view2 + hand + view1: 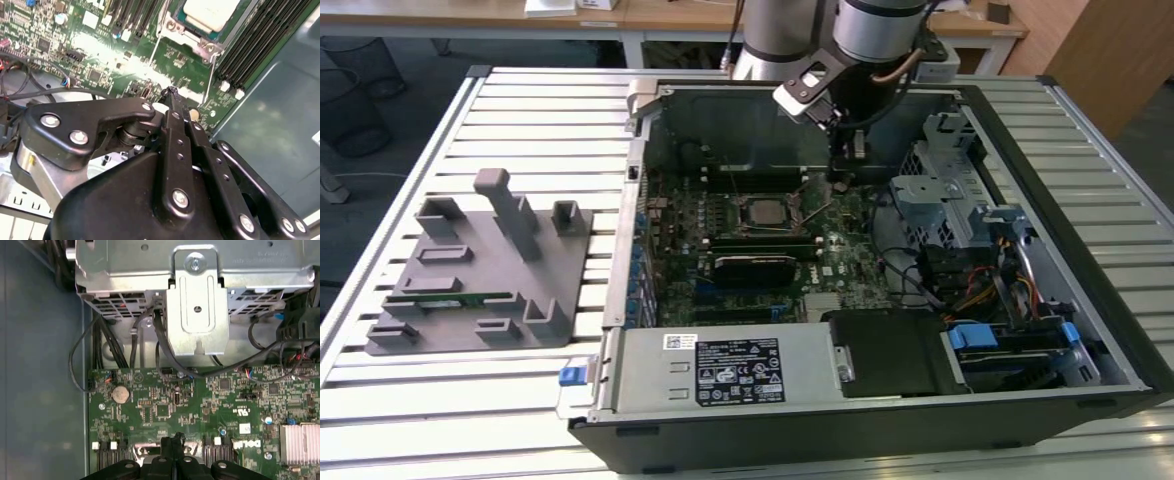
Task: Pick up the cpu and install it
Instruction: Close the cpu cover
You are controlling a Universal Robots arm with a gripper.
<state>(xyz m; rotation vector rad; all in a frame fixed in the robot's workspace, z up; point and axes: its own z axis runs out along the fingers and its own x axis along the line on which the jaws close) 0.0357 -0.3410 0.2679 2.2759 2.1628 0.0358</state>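
Observation:
The cpu (763, 212) lies flat in its socket in the middle of the green motherboard (847, 265), inside the open computer case. Its silver top (210, 12) shows in the second wrist view, framed by the metal socket bracket and thin wire levers (212, 67). My gripper (850, 168) hangs inside the case to the exterior view's right of the socket, a little above the board. Its two black fingers are pressed together, with nothing between them, in both wrist views (170, 95) (172, 442).
A grey plastic tray (480, 270) with upright blocks and a green memory stick (450, 297) lies at the exterior view's left of the case. A metal drive cage (197, 305), black cables (125, 350) and the power supply (720, 365) crowd the case.

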